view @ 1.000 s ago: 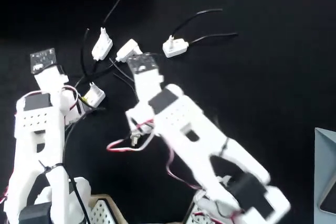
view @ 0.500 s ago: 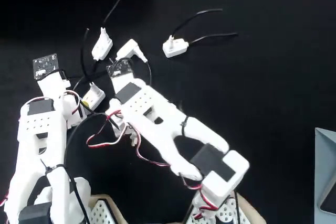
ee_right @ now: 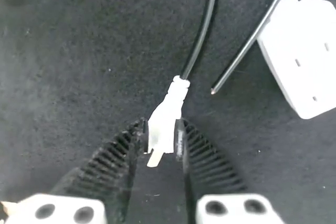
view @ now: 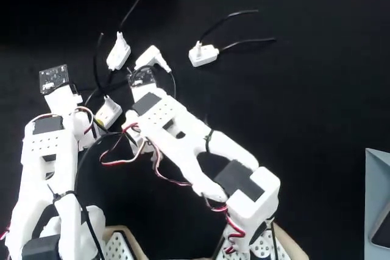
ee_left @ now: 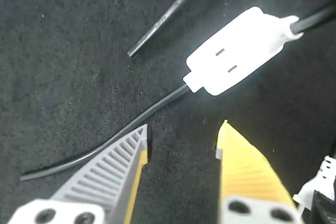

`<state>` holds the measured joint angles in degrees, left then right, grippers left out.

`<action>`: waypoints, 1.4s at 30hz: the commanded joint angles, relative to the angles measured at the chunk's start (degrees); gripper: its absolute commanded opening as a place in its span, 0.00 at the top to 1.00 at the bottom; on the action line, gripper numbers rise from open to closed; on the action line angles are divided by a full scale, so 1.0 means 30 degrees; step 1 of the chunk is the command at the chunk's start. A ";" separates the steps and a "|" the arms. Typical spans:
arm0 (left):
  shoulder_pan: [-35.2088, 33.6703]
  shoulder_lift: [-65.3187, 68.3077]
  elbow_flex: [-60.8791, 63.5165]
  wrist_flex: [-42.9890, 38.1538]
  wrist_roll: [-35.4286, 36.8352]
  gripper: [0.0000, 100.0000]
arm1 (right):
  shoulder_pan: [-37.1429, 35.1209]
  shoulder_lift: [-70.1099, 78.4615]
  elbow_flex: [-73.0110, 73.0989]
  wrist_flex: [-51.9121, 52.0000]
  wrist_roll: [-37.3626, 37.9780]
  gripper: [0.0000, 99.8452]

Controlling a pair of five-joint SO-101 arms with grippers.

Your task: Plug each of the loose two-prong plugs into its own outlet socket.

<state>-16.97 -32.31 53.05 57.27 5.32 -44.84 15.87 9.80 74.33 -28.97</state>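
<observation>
The right claw (ee_right: 160,141) is partly open around a white two-prong plug (ee_right: 167,119); a white outlet socket (ee_right: 307,66) is lying near it on the black table (ee_right: 79,51). The left claw (ee_left: 181,140) is hovering spread wide beside a second socket (ee_left: 233,61).

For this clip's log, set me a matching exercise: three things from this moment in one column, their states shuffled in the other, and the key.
Things
1. left pincer
2. right pincer
3. outlet socket

States
A. partly open around a white plug with a black cord
B. lying on the black table, both slots facing up
C. open, nothing between its fingers

Pairs: 1-C, 2-A, 3-B
</observation>
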 commanded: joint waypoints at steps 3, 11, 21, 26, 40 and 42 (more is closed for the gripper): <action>-0.0161 -0.0440 -0.0073 -0.0293 -0.0176 0.79 | 0.0264 -0.0073 -0.0982 0.1172 -0.0381 0.82; -0.0161 -0.0440 -0.0073 -0.0293 -0.0176 0.79 | 0.0176 0.0630 -0.1011 0.0821 -0.0410 0.82; -0.0161 -0.0440 -0.0073 -0.0293 -0.0176 0.79 | 0.0205 0.1626 -0.1949 -0.0264 -0.0410 0.97; -0.0161 -0.0440 -0.0073 -0.0293 -0.0176 0.79 | 0.0234 0.1509 -0.2007 -0.0234 -0.0293 0.99; -0.0161 -0.0469 -0.1538 -0.0147 -0.0176 0.79 | 0.1993 -0.6110 -0.2037 0.2725 0.3458 0.99; -0.0044 -0.0469 -0.1978 -0.0147 -0.0176 0.79 | 0.2872 -0.7692 -0.1421 0.2520 0.4073 0.99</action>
<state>-16.97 -32.31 51.12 57.27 5.32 -40.09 1.10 4.44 82.68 -19.38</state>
